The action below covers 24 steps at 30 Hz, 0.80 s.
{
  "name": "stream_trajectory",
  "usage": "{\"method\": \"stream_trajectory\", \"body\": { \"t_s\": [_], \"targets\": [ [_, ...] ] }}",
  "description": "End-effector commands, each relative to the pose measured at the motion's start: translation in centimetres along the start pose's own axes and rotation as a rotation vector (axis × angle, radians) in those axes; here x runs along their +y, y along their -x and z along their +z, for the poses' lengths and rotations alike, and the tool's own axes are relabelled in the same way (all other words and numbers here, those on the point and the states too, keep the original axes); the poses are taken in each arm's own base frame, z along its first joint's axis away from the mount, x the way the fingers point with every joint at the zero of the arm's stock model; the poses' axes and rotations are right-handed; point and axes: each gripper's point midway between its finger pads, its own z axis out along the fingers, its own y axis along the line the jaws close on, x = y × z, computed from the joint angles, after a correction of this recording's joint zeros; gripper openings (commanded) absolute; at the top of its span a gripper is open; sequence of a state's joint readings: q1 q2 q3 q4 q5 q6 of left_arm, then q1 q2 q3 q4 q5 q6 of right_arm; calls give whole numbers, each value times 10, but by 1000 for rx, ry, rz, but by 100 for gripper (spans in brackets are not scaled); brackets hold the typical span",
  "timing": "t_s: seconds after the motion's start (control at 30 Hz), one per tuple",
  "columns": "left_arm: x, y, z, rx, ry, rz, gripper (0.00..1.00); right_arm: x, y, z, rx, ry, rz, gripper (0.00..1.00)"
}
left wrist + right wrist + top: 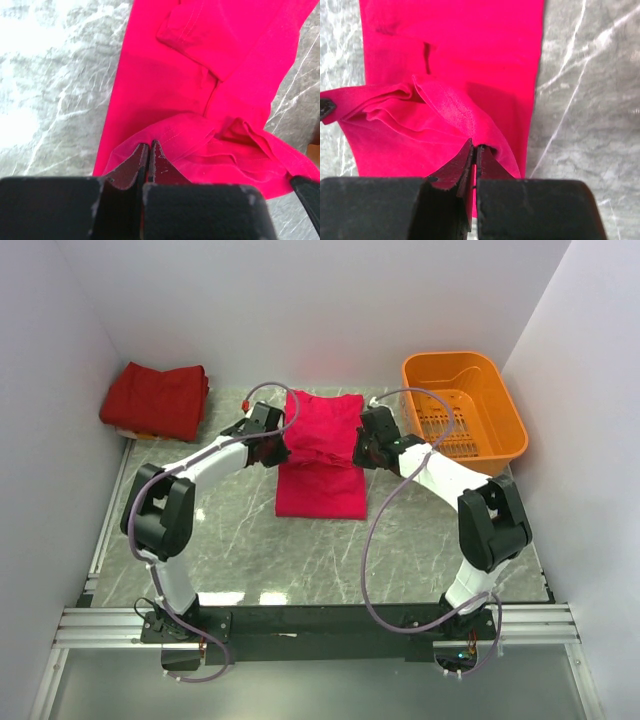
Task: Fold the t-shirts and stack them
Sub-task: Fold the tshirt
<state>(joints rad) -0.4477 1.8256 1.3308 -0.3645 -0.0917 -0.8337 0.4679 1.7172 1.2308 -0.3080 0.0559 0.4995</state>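
A crimson t-shirt (320,455) lies in a long strip at the table's middle, its far part lifted and folding over the near part. My left gripper (278,448) is shut on the shirt's left edge; in the left wrist view (149,146) its jaws pinch the cloth (165,95). My right gripper (360,452) is shut on the right edge; in the right wrist view (475,148) the cloth (455,60) bunches up from the jaws. A folded stack of darker red t-shirts (155,398) lies at the far left.
An orange plastic basket (465,405) stands at the far right, close to my right arm. White walls close in the far side and both flanks. A metal rail (110,510) runs along the table's left edge.
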Motion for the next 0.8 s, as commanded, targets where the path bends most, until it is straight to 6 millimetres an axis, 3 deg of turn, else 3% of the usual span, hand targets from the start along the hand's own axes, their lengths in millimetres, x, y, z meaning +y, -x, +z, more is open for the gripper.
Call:
{"method": "stream_trajectory", "body": {
  "t_s": [0.0, 0.37, 0.5, 0.53, 0.57, 0.6, 0.63, 0.67, 0.7, 0.73, 0.77],
  "targets": [
    [-19, 23, 1, -41, -62, 5, 1, 3, 26, 6, -44, 25, -4, 0],
    [-13, 27, 24, -25, -29, 6, 1, 0, 30, 33, -14, 24, 7, 0],
    [-8, 33, 31, -31, -9, 0, 15, -4, 25, 49, 33, 20, -2, 7],
    [-8, 33, 31, -29, -9, 2, 18, -7, 22, 49, 59, 4, -6, 19],
    [-8, 37, 31, -36, -8, -1, 24, -5, 31, 50, 48, 2, -14, 28],
    [-11, 43, 28, -47, -17, 3, 40, -6, 30, 53, 61, -2, -20, 38],
    [-11, 46, 25, -55, -20, 4, 50, -4, 33, 51, 67, -4, -27, 59],
    [-13, 50, 22, -67, -23, 7, 61, -3, 34, 50, 68, -2, -33, 66],
    [-16, 55, 15, -85, -31, 10, 87, -2, 37, 47, 63, 6, -36, 73],
    [-17, 57, 11, -96, -39, 10, 99, 0, 37, 45, 64, 18, -44, 88],
    [-17, 59, 8, -105, -41, 11, 100, 0, 34, 43, 68, 27, -51, 89]
  ]
}}
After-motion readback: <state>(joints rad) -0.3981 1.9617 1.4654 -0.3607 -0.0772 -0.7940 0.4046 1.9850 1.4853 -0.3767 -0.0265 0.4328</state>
